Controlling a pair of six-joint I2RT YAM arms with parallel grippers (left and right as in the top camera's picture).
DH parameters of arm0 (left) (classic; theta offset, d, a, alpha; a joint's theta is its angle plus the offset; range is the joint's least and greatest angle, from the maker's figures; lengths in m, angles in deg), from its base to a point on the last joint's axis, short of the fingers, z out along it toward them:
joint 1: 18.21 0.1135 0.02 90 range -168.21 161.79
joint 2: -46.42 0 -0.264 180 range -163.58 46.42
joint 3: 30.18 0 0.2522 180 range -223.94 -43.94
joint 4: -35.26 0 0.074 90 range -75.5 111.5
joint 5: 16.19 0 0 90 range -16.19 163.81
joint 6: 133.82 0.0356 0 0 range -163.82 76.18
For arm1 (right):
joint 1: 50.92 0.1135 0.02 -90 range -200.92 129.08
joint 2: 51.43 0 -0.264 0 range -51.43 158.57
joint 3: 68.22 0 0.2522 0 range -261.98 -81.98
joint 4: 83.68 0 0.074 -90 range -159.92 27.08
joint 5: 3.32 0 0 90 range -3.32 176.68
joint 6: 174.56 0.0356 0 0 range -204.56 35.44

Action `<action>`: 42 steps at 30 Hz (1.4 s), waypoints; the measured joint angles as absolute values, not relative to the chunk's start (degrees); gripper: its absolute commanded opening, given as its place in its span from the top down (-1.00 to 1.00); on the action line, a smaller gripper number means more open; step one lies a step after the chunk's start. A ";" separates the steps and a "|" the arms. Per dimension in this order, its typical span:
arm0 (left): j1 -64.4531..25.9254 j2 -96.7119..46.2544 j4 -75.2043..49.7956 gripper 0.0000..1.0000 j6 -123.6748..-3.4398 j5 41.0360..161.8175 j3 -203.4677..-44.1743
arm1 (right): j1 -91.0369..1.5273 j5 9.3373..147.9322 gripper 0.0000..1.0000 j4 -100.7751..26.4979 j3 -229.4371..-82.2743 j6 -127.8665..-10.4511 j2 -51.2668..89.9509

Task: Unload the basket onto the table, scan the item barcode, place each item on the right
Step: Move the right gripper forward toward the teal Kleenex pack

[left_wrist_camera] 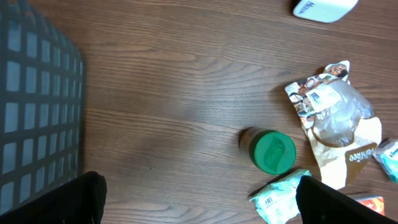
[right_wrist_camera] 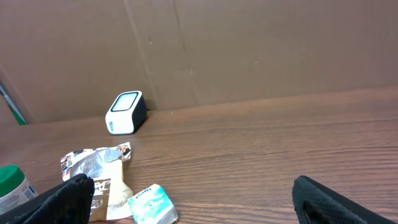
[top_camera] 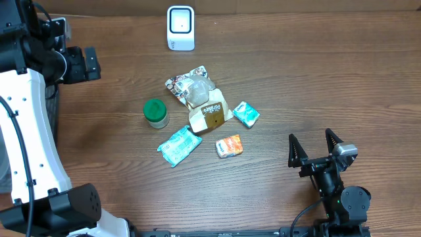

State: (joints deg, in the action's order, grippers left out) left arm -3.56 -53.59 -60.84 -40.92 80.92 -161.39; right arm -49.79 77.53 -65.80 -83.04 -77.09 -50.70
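Dark wood-grain table, brown cardboard backdrop, grey mesh basket at left

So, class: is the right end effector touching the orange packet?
Apart. Overhead view shows bare table between the right end effector and the orange packet.

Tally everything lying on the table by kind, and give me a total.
Barcode scanner: 1
Green-lidded jar: 1
Teal packets: 2
Orange packet: 1
Clear-window bag: 1
Total: 6
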 measured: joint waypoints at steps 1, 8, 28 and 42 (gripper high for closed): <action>-3.56 -53.59 -60.87 -0.99 -40.75 81.08 -161.39 | -49.79 77.55 -1.00 -65.80 -83.04 -77.09 -50.70; -3.56 -53.59 -60.84 -0.99 -40.40 81.76 -161.39 | -49.79 77.55 -1.00 -65.80 -83.04 -77.09 -50.70; -3.56 -53.59 -60.87 -0.99 -40.40 81.78 -161.39 | -49.79 77.53 -1.00 -65.78 -83.04 -77.11 -50.70; -3.56 -53.59 -60.87 -0.99 -40.40 81.78 -161.39 | -49.79 77.53 -1.00 -65.78 -83.04 -77.09 -50.70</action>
State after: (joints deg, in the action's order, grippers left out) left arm -3.56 -53.59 -60.87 -40.40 81.78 -161.39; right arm -49.79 77.53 -65.78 -83.04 -77.09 -50.70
